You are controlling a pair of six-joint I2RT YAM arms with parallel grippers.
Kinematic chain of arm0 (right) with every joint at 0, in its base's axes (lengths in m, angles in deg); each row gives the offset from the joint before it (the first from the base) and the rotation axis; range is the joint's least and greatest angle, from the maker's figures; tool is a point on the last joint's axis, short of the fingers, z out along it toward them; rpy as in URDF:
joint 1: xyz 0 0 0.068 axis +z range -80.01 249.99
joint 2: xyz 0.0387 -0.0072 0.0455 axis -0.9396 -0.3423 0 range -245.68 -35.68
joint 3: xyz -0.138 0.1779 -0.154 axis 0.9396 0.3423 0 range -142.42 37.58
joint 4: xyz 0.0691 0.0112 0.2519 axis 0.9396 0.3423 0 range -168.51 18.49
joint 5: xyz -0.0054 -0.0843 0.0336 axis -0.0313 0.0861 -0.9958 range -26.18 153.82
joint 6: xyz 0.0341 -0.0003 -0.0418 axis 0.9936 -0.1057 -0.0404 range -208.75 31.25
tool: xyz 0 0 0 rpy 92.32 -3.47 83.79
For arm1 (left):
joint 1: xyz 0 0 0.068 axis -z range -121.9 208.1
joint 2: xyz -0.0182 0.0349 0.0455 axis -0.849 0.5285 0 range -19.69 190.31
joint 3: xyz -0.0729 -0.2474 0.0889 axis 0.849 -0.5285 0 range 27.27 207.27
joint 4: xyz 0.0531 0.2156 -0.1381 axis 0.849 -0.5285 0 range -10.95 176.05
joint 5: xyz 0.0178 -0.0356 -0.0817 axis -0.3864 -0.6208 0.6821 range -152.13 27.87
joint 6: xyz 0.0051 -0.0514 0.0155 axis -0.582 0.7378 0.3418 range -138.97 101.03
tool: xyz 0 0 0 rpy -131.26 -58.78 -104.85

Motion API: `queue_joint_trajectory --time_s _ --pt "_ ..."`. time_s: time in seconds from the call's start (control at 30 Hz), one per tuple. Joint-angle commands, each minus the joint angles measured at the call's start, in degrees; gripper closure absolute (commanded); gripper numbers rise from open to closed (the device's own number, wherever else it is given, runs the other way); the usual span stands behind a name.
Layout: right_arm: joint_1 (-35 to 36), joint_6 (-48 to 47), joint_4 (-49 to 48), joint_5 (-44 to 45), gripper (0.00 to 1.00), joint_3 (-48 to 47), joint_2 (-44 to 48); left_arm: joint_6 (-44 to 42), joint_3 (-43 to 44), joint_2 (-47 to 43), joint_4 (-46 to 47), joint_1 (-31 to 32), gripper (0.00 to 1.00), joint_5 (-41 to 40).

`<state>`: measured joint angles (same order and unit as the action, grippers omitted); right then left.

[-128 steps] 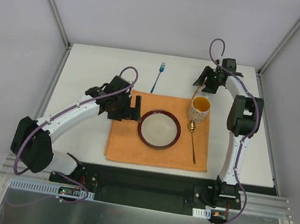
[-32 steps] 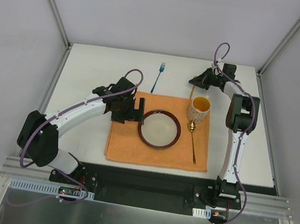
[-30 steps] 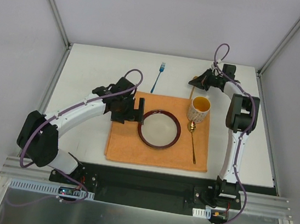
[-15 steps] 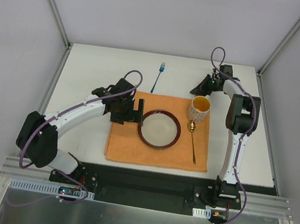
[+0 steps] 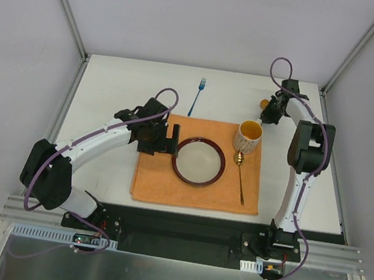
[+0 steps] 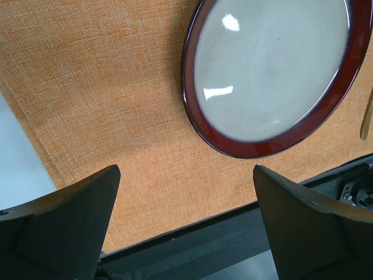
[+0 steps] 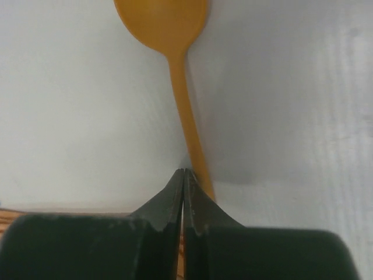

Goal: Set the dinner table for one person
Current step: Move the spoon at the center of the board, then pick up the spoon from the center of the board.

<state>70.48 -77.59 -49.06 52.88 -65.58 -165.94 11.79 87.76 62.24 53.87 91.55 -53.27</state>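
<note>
On the white dinner table lies an orange placemat with a red-rimmed plate in its middle. A yellow mug and a gold spoon sit on the mat's right side. My left gripper hangs open over the mat, left of the plate, with nothing in it. My right gripper is shut behind the mug. An orange spoon lies ahead of it, its handle passing just right of the closed tips and under the right finger.
A blue fork lies on the bare table behind the mat. Grey frame posts stand at the back corners. The black base rail runs along the near edge.
My right gripper has swung right, from left of the mug's back to behind it, and the orange spoon has shifted right with it. The left arm has stayed still.
</note>
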Motion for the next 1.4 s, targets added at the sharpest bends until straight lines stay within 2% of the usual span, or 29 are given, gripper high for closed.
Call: queue_joint_trajectory --time_s 0.0,0.1,0.23,0.27,0.37,0.5,0.57,0.6,0.67,0.73,0.77,0.8,0.83,0.93,0.97,1.03,1.17,1.27,1.37 --pt "-2.77 -2.63 4.91 10.57 0.99 0.93 4.65 -1.76 1.12 -1.07 -0.07 0.56 0.01 0.54" --pt "-3.39 -2.81 5.61 14.0 0.99 1.2 5.45 -2.2 1.3 -0.81 -0.07 0.47 0.01 0.63" --pt "-3.83 -3.33 6.32 13.84 0.99 0.68 6.07 -2.81 2.0 -0.37 -0.07 0.56 0.01 0.72" --pt "-4.09 -3.25 6.32 12.88 0.96 0.59 6.24 -3.08 2.26 -0.28 -0.07 0.47 0.01 0.8" --pt "-4.62 -2.9 2.29 3.75 0.89 2.68 7.47 -3.43 3.05 -0.02 -0.07 0.47 0.01 1.07" --pt "-5.15 -1.67 -5.6 -8.79 0.88 4.98 10.02 -3.69 4.63 -0.02 -0.07 0.47 0.01 0.89" --pt "-5.85 -0.44 -9.57 -13.12 0.83 5.25 10.64 -3.78 5.34 0.16 -0.07 0.47 0.01 0.8" --pt "-6.11 0.87 -9.76 -16.54 0.83 4.46 10.46 -3.87 6.12 0.25 -0.07 0.47 0.01 0.8" --pt "-6.38 1.23 -8.89 -17.97 0.83 2.88 10.37 -3.87 6.83 0.51 -0.16 0.47 0.01 0.63" --pt "-6.47 -0.6 -7.57 -16.67 0.84 0.77 11.16 -3.87 7.8 0.77 -0.07 0.47 0.01 0.37" --pt "-6.38 -1.39 -5.39 -14.05 0.79 -0.11 11.51 -3.96 8.41 1.04 -0.07 0.47 0.01 0.28" --pt "-6.38 -4.01 -4.15 -12.11 0.72 -1.68 11.78 -4.13 8.68 1.3 -0.07 0.47 0.01 0.19" --pt "-6.03 -5.87 -2.4 -9.83 0.58 -2.83 11.78 -4.22 8.94 1.48 -0.07 0.47 0.01 0.19" --pt "-4.98 -13.67 3.41 0.89 0.47 -5.13 11.6 -4.05 9.56 2.62 -0.07 0.47 0.01 1.06" --pt "-4.89 -15.19 4.9 5.36 0.45 -5.21 11.43 -3.96 9.47 3.06 -0.07 0.47 0.01 1.16" --pt "-4.62 -17.82 6.49 8.64 0.4 -5.91 10.29 -3.96 9.3 3.32 0.02 0.47 0.01 1.51" --pt "-4.36 -21.52 13.06 10.59 0.3 -9.08 7.13 -4.13 9.03 4.72 0.02 0.47 0.01 2.47" --pt "-3.66 -24.24 18.69 13.92 0.26 -12.06 4.24 -4.13 9.47 5.69 0.02 0.47 0.01 3.0" --pt "-3.57 -24.69 22.92 13.41 0.24 -14.34 1.77 -4.22 9.74 6.13 0.19 0.47 0.01 2.83"
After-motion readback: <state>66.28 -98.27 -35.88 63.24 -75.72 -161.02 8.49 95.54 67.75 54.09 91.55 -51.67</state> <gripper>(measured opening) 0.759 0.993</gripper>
